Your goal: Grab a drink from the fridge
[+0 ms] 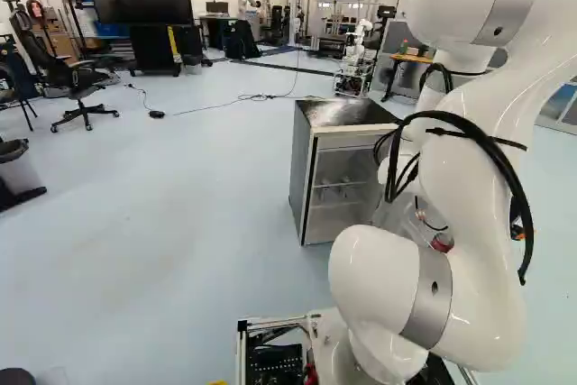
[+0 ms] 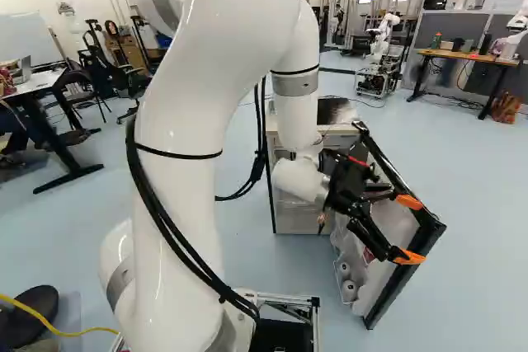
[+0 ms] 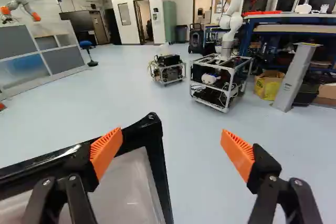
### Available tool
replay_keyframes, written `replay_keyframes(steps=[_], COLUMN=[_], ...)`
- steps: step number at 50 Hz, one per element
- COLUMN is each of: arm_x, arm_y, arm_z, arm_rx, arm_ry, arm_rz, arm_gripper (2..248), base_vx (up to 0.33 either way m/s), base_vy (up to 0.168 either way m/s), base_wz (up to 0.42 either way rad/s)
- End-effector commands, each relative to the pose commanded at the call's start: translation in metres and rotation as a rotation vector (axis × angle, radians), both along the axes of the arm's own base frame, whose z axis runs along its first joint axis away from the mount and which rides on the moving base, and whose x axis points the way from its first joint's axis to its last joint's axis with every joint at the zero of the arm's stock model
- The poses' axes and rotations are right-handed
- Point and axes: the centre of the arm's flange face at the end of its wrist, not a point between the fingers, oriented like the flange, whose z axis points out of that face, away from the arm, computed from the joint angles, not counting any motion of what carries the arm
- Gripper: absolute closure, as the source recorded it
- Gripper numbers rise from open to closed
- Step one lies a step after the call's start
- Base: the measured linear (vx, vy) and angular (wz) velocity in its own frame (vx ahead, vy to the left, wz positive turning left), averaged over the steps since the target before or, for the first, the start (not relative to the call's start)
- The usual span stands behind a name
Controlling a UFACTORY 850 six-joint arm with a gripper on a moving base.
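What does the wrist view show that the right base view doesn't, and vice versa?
Only the wrist view: a yellow box on the floor, a green cabinet and an open doorway at the far wall.

Only the right base view: the fridge body, the white round items low in its door, a whiteboard and a laptop on a desk.

Both: the swung-out fridge door with its black frame, and the gripper, its orange-padded fingers apart.
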Motion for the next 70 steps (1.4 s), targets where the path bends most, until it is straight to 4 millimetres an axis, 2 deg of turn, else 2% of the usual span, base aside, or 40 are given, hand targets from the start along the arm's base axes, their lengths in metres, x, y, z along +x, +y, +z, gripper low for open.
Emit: replay_keyframes(steps=[20, 29, 40, 70], arm_x=[0.013, 0.014, 0.006, -0.026], arm_y=[-0.046, -0.052, -0.039, 0.018], arm_z=[-0.002, -0.002, -0.001, 0.004], arm_rx=[-0.031, -0.035, -0.024, 0.017], arm_ry=[-0.040, -0.045, -0.028, 0.042], arm_rz=[-0.068, -0.076, -0.047, 0.152], arm_gripper=[3, 3, 3, 3], base_vx=[0.000, 0.000, 0.000, 0.000], base_vy=[0.000, 0.000, 0.000, 0.000], base_wz=[0.000, 0.000, 0.000, 0.000])
